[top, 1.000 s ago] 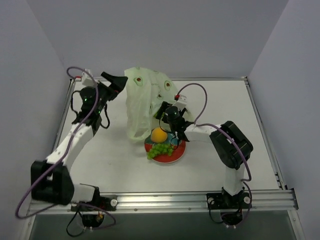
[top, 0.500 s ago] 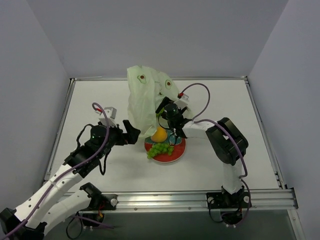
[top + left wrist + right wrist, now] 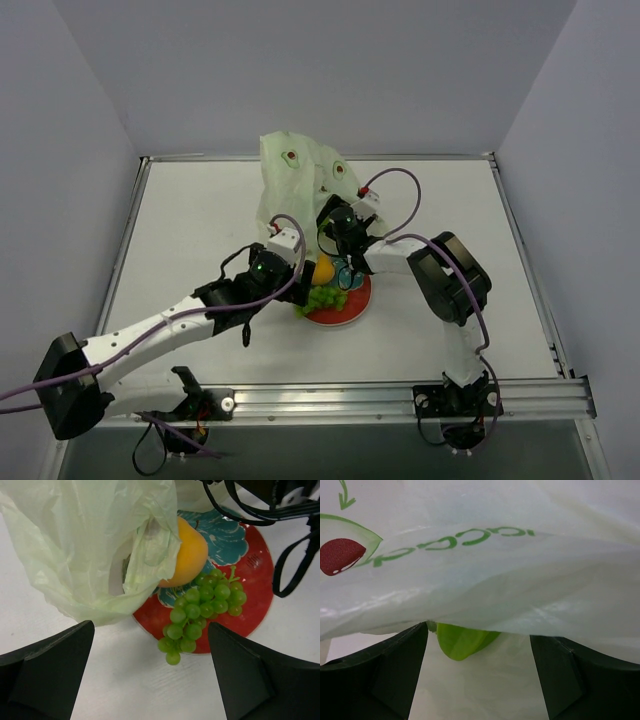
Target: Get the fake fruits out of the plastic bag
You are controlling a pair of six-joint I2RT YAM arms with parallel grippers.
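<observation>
As your two arms meet over the table (image 3: 180,230), the plastic bag (image 3: 290,185) stands upright toward the far side. Its lower hem droops onto the left part of the red-rimmed plate (image 3: 356,305). Your left arm reaches in from the near left. The left gripper (image 3: 303,268) hangs just beside the plate, jaws released wide with nothing between them; its wrist view looks down on hem, plate and fruit. Your right gripper (image 3: 336,218) sits against the bag's right side above the plate, jaws spread apart, film draped across the gap, no pinch visible. On the plate's teal centre rests the orange-yellow fruit (image 3: 192,555), half under the hem and touching it. Just beside it lies the grape bunch (image 3: 200,610), its tip hanging past the rim. Between your right fingers a bright green fruit (image 3: 462,640) peeks from under a fold of film; cannot tell whether it's inside the bag.
</observation>
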